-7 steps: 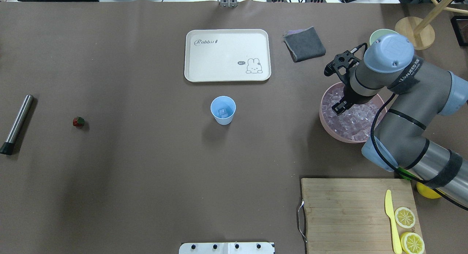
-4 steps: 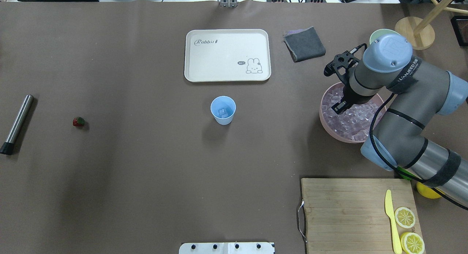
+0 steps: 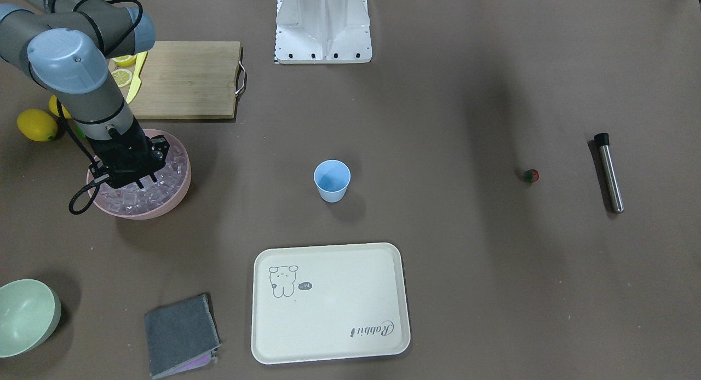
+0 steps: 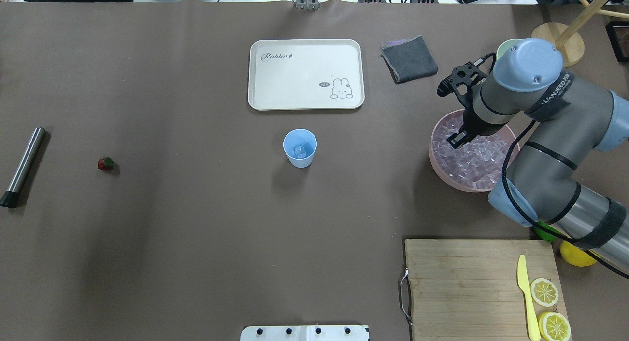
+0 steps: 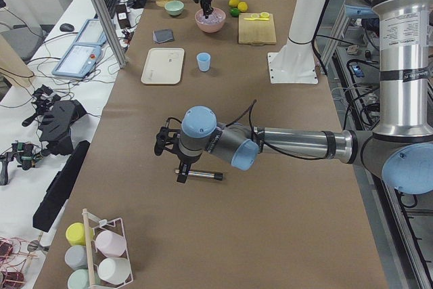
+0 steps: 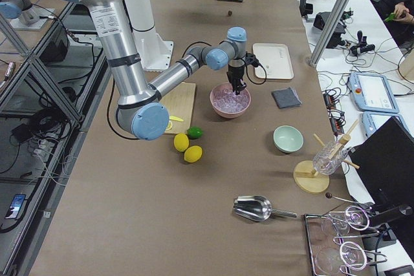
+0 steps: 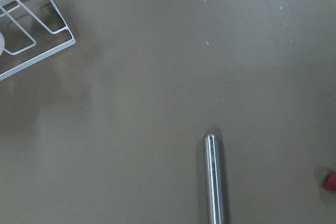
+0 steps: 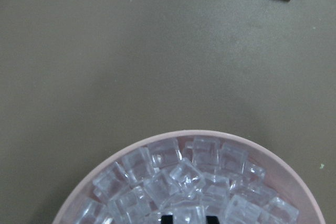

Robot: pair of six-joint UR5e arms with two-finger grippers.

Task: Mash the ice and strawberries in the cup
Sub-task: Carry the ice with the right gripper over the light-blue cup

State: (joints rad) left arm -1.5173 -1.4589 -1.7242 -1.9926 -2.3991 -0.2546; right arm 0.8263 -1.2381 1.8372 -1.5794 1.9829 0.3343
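Note:
The light blue cup (image 4: 300,147) stands upright mid-table with one ice cube (image 4: 299,150) in it. The heap of ice (image 4: 479,159) fills a pink bowl (image 4: 437,166) at the right. My right gripper (image 4: 459,138) is down in the bowl; in the right wrist view its fingertips (image 8: 167,217) sit either side of one cube (image 8: 189,211). The tiny strawberry (image 4: 105,163) lies far left, near a steel muddler (image 4: 23,165). My left gripper (image 5: 169,150) hovers above the muddler, seen only in the exterior left view; I cannot tell its state.
A cream tray (image 4: 305,74) lies behind the cup, a grey cloth (image 4: 409,59) to its right. A wooden board (image 4: 462,287) with a yellow knife and lemon slices is front right. A pale green bowl (image 3: 27,314) and whole lemons (image 3: 36,124) flank the pink bowl.
My right gripper has shifted slightly towards the far rim of the pink bowl, and the arm's elbow has moved with it. The cup, strawberry and muddler have not moved.

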